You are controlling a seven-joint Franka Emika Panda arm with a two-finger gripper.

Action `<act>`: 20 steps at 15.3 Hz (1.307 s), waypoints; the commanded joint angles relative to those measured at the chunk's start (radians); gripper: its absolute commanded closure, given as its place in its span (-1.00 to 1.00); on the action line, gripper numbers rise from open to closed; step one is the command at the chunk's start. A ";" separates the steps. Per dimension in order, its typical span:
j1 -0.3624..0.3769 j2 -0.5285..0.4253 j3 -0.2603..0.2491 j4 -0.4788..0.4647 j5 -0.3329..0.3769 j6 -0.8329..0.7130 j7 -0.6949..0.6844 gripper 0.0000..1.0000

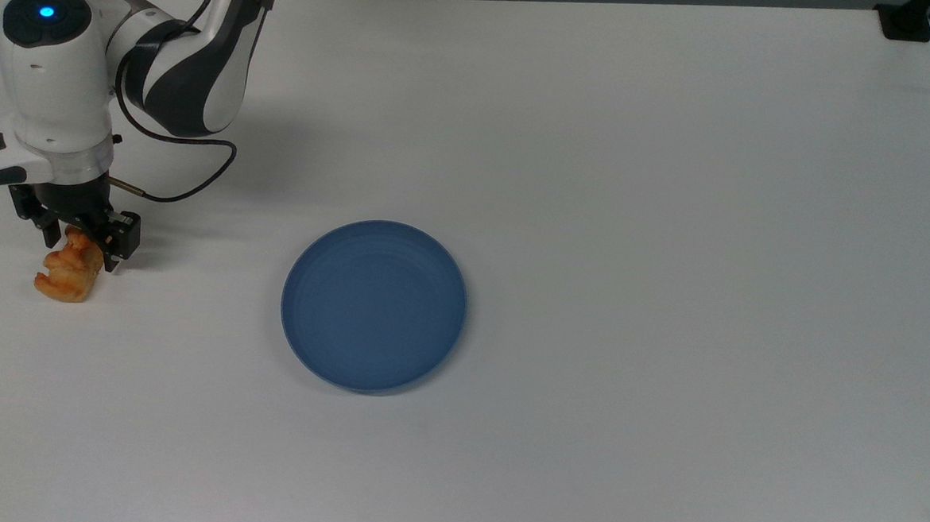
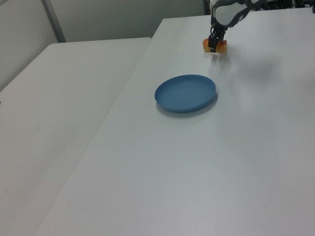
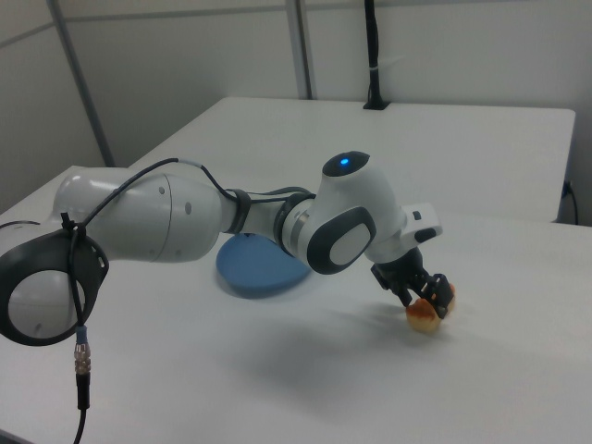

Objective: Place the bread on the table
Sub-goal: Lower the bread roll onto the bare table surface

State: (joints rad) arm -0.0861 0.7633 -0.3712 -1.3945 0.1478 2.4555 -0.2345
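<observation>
The golden-orange bread (image 1: 65, 276) lies on the white table (image 1: 636, 182) near the top view's left edge. My gripper (image 1: 81, 249) hangs just over the bread's far end, open, with one finger on each side of it and a gap to both. In the left view the bread (image 2: 220, 48) sits at the table's far side with my gripper (image 2: 213, 44) over it. In the right view the bread (image 3: 424, 317) rests on the table below my gripper (image 3: 428, 295).
A round blue plate (image 1: 373, 305) with nothing on it lies mid-table, to the right of the bread in the top view. A black cable (image 1: 191, 175) loops off the wrist. A second white table (image 2: 43, 105) adjoins on the left view's left.
</observation>
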 commanded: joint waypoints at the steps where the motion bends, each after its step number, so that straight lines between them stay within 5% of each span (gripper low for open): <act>1: 0.008 -0.007 -0.003 -0.015 0.022 0.025 -0.012 -0.60; 14: 0.005 -0.062 -0.003 -0.015 0.033 0.023 0.040 -0.66; 20: 0.005 -0.169 0.008 -0.061 0.029 0.014 0.073 -1.00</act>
State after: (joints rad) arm -0.0882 0.6966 -0.3727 -1.3742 0.1613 2.4595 -0.1764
